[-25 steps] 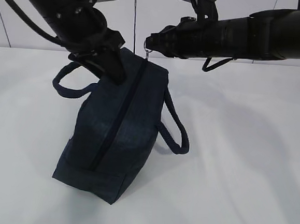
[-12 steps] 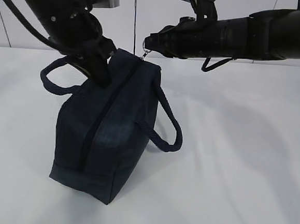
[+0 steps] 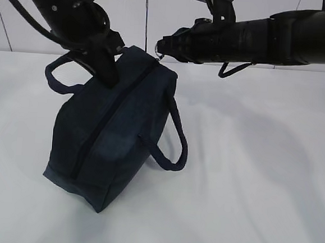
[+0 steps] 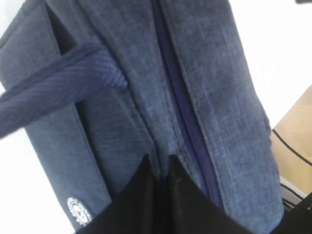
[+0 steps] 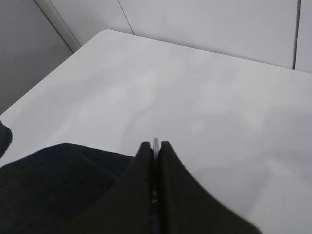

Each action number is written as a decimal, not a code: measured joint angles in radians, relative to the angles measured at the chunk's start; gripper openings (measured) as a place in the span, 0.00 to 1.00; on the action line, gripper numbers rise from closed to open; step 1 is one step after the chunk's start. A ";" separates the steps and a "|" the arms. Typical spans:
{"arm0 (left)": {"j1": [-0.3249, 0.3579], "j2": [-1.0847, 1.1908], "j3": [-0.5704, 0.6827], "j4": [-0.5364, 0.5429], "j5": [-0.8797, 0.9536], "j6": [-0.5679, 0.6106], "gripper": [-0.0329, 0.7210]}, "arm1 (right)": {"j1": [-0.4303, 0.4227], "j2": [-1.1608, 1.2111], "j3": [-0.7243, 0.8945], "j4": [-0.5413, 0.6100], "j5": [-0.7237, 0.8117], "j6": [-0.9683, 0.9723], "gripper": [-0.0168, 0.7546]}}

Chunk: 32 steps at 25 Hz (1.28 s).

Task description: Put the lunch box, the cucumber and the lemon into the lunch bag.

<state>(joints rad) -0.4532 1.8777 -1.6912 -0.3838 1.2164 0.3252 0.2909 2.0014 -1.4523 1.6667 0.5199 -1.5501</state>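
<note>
The lunch bag (image 3: 114, 132) stands tilted on the white table (image 3: 248, 179), zipped closed. At its top left edge, the left gripper (image 3: 107, 72) pinches a fold of fabric beside the zipper. At the bag's far top corner, the right gripper (image 3: 162, 47) is clamped on the silver ring pull (image 5: 155, 143).

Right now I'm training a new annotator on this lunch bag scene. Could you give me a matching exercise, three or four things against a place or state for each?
Things:
1. dark navy fabric lunch bag
2. left gripper
3. right gripper
4. round white logo patch

States:
A. shut on the silver ring pull
B. on the bag's side panel, low in the left wrist view
C. tilted on the white table, zipper shut
D. pinching bag fabric beside the zipper

Pairs: 1-C, 2-D, 3-A, 4-B
</note>
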 joint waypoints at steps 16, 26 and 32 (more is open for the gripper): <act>0.000 -0.099 0.000 0.011 0.011 0.000 0.03 | 0.000 0.000 0.000 0.006 -0.016 -0.007 0.02; 0.000 -0.141 0.000 -0.012 0.013 0.000 0.03 | -0.009 0.000 -0.002 0.013 -0.006 -0.014 0.02; -0.002 -0.164 0.000 -0.024 0.013 0.000 0.03 | -0.035 0.000 -0.002 0.013 0.001 -0.014 0.02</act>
<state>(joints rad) -0.4553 1.7136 -1.6912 -0.4079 1.2295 0.3252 0.2560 2.0014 -1.4542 1.6796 0.5210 -1.5641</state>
